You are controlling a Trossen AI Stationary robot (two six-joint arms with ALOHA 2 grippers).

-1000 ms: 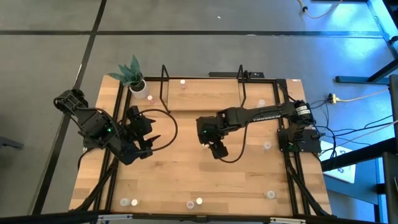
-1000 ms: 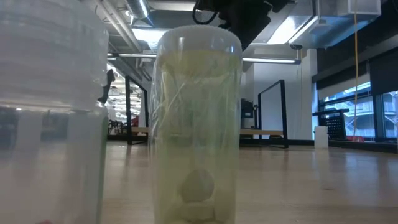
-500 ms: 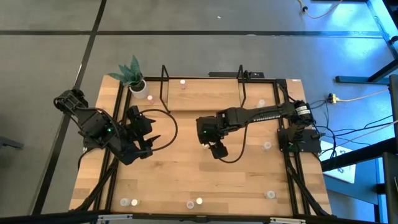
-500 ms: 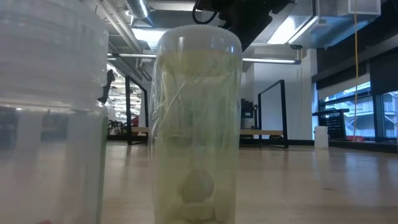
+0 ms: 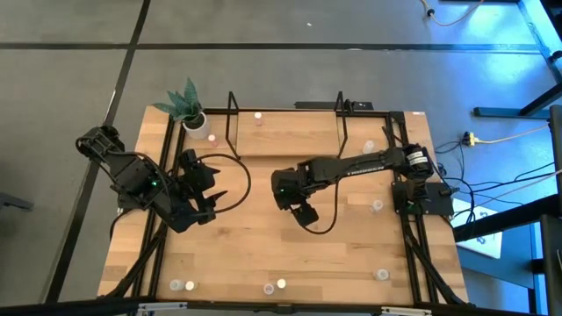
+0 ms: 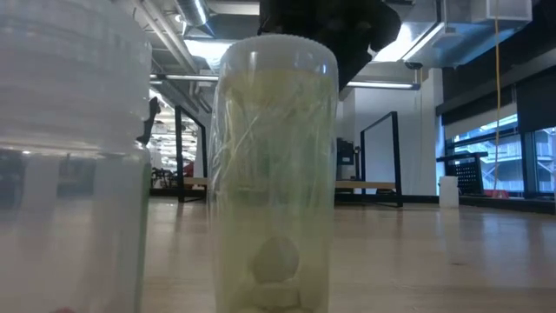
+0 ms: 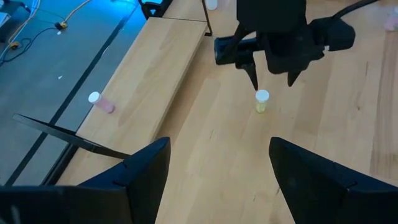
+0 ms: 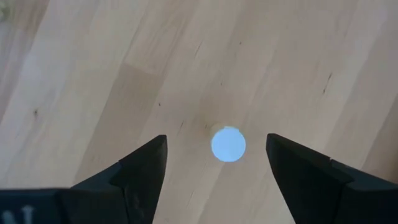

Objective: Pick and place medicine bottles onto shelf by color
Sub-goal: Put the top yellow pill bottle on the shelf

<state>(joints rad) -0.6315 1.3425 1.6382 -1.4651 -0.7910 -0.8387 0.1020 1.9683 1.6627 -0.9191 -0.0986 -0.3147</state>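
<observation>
Currently your right claw (image 8: pixel 214 165) stands with its fingers spread wide and nothing between them, poised directly above a single medicine bottle (image 8: pixel 228 144) that stands upright on the counter (image 8: pixel 93 74). In the right wrist view the bottle's round pale cap sits in the gap between the two fingertips, roughly central and touching neither. The left wrist view shows the same bottle (image 7: pixel 262 101) from the side, just below the tips of the right claw (image 7: pixel 272 78), with a white cap over a yellowish body, so treat it as one of the yellow-green group, though the exact shade is hard to judge. The step in hand appears to be the approach for a pick: the claw is aligned but the bottle is not yet gripped. The next move calls for a straight descent until the fingers flank the bottle body, then a gentle closure; the bottle is slender and light, so an off-centre touch could tip it. Seen from above, the right claw (image 5: pixel 291 195) hovers over mid-counter, just in front of the shelf (image 5: pixel 290 133), where one bottle already stands. Further bottles wait along the near counter edge. Your left claw (image 5: pixel 208 197), fingers parted and empty, waits at the left side of the counter.
</observation>
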